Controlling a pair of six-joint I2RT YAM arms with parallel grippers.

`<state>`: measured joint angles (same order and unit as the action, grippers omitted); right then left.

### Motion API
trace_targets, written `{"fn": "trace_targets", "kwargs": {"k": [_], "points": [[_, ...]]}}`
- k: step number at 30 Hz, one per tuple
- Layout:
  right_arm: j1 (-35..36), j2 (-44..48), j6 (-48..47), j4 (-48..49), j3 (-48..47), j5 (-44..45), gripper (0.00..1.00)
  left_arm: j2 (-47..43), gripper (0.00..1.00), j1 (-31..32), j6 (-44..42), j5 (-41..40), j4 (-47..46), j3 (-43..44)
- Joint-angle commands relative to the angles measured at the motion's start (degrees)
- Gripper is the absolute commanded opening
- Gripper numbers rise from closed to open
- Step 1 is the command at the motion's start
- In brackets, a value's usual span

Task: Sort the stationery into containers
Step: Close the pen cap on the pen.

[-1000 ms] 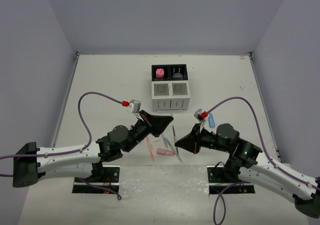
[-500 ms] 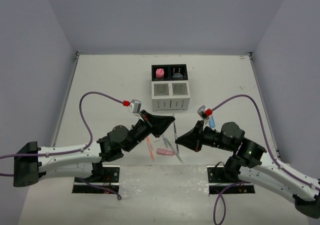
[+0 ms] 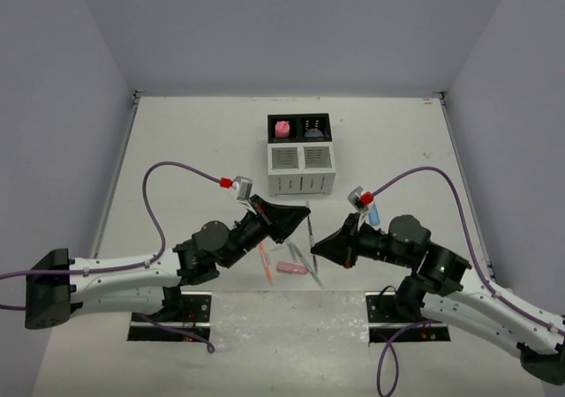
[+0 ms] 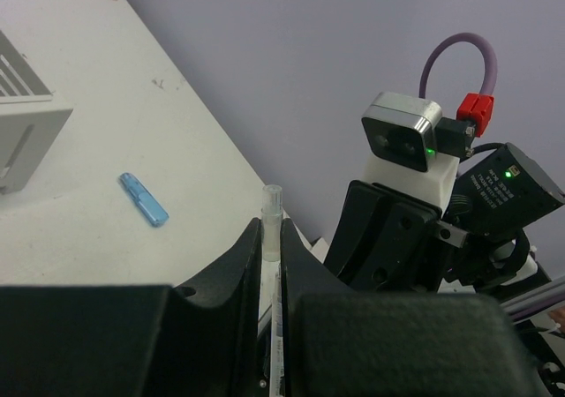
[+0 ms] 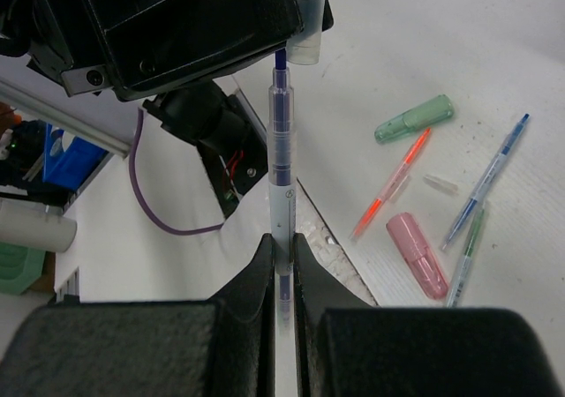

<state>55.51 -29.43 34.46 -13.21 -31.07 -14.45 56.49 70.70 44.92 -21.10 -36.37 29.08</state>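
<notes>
Blue pen (image 5: 281, 150): thin, clear barrel, dark blue core, uncapped. Your right gripper (image 5: 282, 243) pinches it; your left gripper (image 4: 274, 243) pinches a clear cap (image 4: 272, 205) close to its tip.

Right claw (image 5: 281, 243) pen (image 5: 280, 141): clear barrel, blue core. Left claw (image 4: 272, 238) cap (image 4: 272, 205): clear. Past right claw: green marker (image 5: 413, 118), pink marker (image 5: 417, 254), orange pen (image 5: 391, 183).

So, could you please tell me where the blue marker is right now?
In the top view, the blue marker lies on the table's right side, front-right of the organizer, beside the right arm's camera.
</notes>
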Motion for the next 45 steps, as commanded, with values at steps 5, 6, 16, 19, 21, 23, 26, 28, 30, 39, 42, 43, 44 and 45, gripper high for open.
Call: {"fn": "trace_targets", "kwargs": {"k": [5, 6, 16, 19, 21, 23, 26, 28, 30, 39, 42, 43, 44, 45], "points": [[0.2, -1.5, -0.7, -0.3, -2.7, -1.1, 0.00, -1.8, 0.00, 0.2, -1.7, -2.4, -2.0, 0.9], [0.1, -1.6, -0.7, -0.3, -2.7, -1.0, 0.00, -1.8, 0.00, 0.2, -1.8, -2.5, -1.9, 1.0], [0.2, -1.5, -0.7, -1.2, -3.4, 0.6, 0.00, -1.4, 0.00, 0.2, -1.3, -2.0, -2.4, 0.3], [0.1, -1.1, -0.7, -1.6, -3.5, 1.2, 0.00, -1.3, 0.00, 0.2, -1.2, -2.0, -2.5, 0.1], [0.1, -0.9, -0.7, -1.8, -3.6, 1.7, 0.00, -1.1, 0.00, 0.2, -1.2, -1.7, -2.8, 0.1], [0.1, -0.8, -0.7, -1.8, -3.9, 1.9, 0.00, -1.0, 0.00, 0.2, -1.0, -1.6, -2.9, 0.0], [0.1, -0.7, -0.8, -2.1, -4.3, 2.0, 0.00, -0.7, 0.00, 0.1, -1.0, -1.7, -2.9, -0.2], [0.2, -1.0, -0.8, -2.0, -4.5, 1.9, 0.00, -0.6, 0.00, 0.2, -0.9, -1.8, -2.9, -0.2], [0.1, -1.0, -0.8, -2.0, -4.6, 2.1, 0.00, -0.3, 0.00, 0.2, -1.0, -1.3, -3.0, 0.0], [0.2, -1.6, -0.8, -1.0, -5.6, 3.0, 0.00, 1.0, 0.00, 0.2, -1.0, -0.6, -3.1, 0.5], [0.1, -1.4, -0.5, -0.5, -6.0, 3.8, 0.00, 1.6, 0.00, 0.2, -0.6, -0.3, -3.1, 0.6], [0.1, -1.4, -0.4, -0.4, -6.2, 4.5, 0.00, 1.7, 0.00, 0.2, -0.4, -0.3, -3.1, 0.5], [0.1, -1.4, -0.3, -0.4, -6.3, 5.2, 0.00, 1.7, 0.00, 0.2, -0.2, -0.2, -3.1, 0.5], [0.1, -1.3, -0.3, -0.3, -6.4, 5.8, 0.00, 1.6, 0.00, 0.2, 0.0, 0.0, -3.2, 0.4]]}}
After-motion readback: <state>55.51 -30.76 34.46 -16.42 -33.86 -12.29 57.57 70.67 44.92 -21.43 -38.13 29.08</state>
